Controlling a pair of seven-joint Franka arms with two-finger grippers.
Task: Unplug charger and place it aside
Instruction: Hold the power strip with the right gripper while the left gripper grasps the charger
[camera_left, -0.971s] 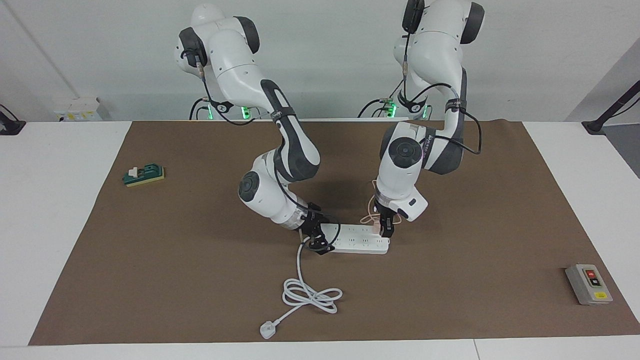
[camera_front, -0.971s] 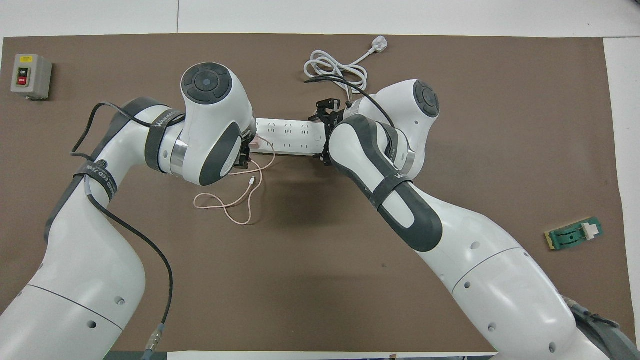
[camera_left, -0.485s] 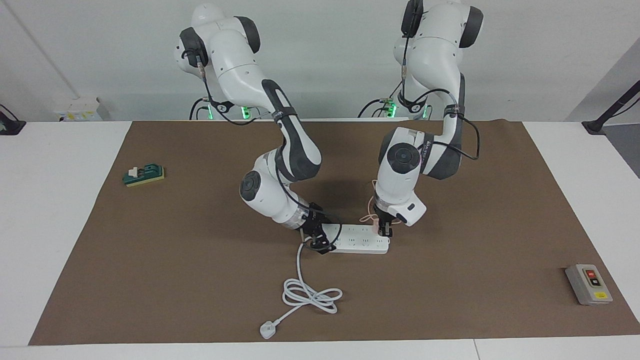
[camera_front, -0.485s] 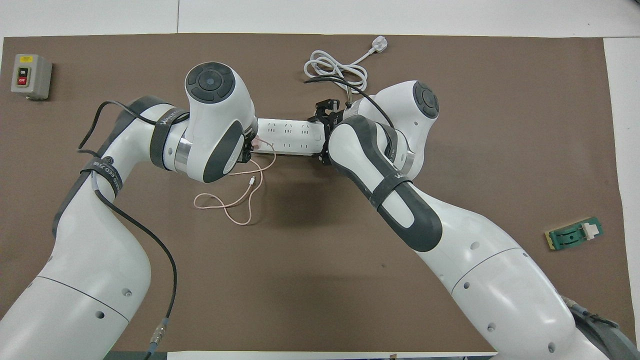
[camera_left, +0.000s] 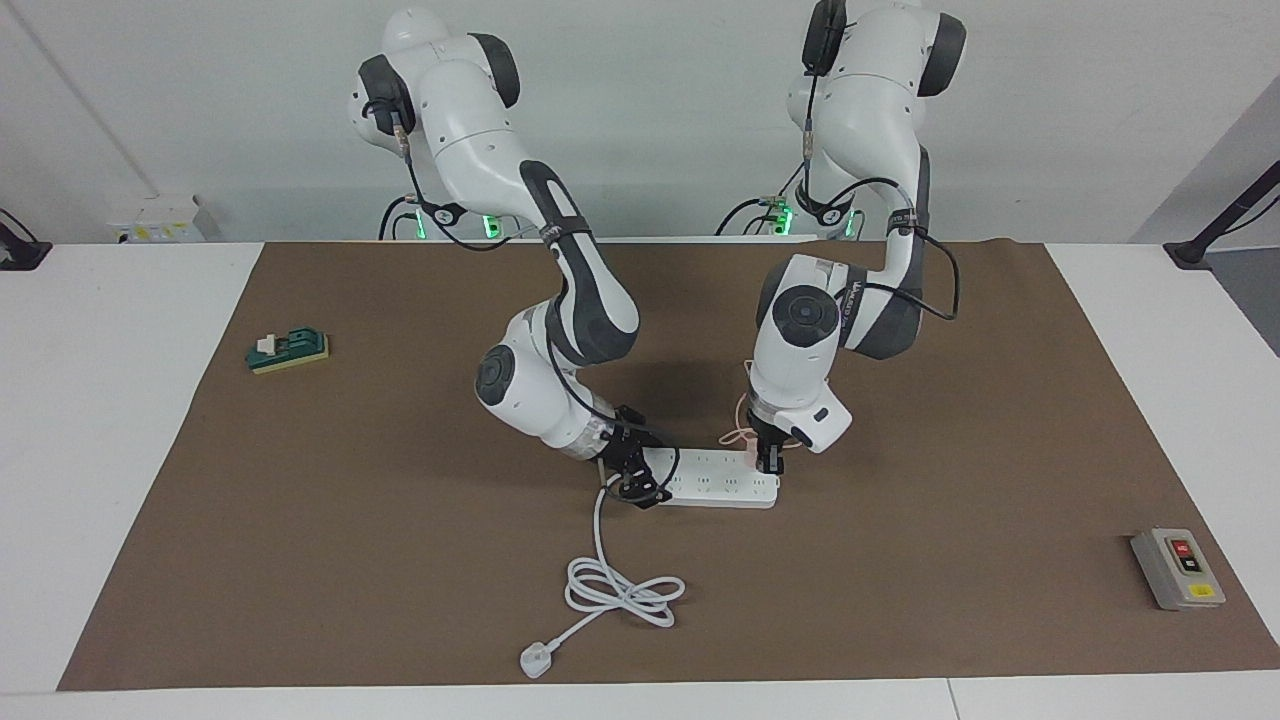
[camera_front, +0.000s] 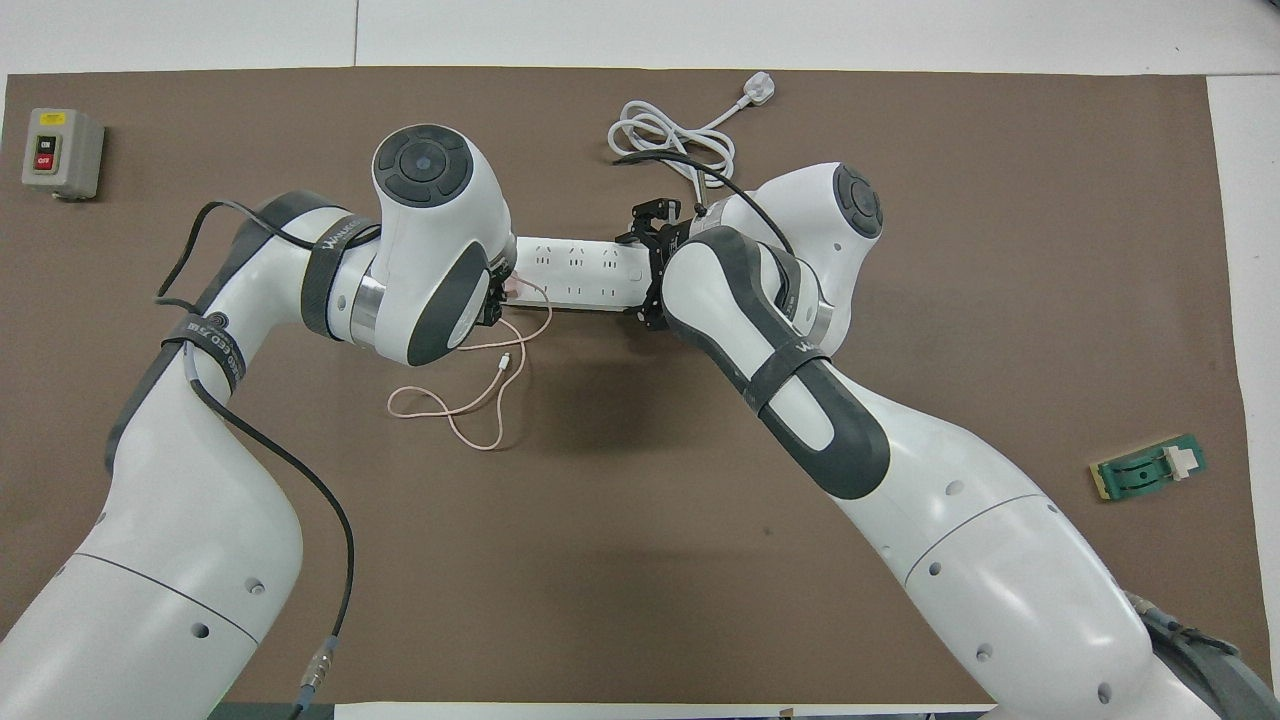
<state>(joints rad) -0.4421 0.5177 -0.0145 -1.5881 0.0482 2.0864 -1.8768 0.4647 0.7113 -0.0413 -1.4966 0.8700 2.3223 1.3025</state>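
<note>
1. Charger: the small pink cube sits plugged into the power strip, at the strip's end toward the left arm.
2. Left gripper is down at that same end of the strip, pointing straight down, its fingers drawn together on the charger; the cube lies directly under the wrist, so I judge the release direction to be straight up, away from the strip's face.
3. Power strip's long axis runs across the table from one arm's end toward the other; a lift square to that axis should free the plug without levering it.
4. Right gripper is at the strip's other end, where the thick white cord leaves it, apparently bracing the strip; its fingers are wide apart.
5. Pink cable loops on the mat on the strip's robot side, so it would trail the cube once lifted.
</note>
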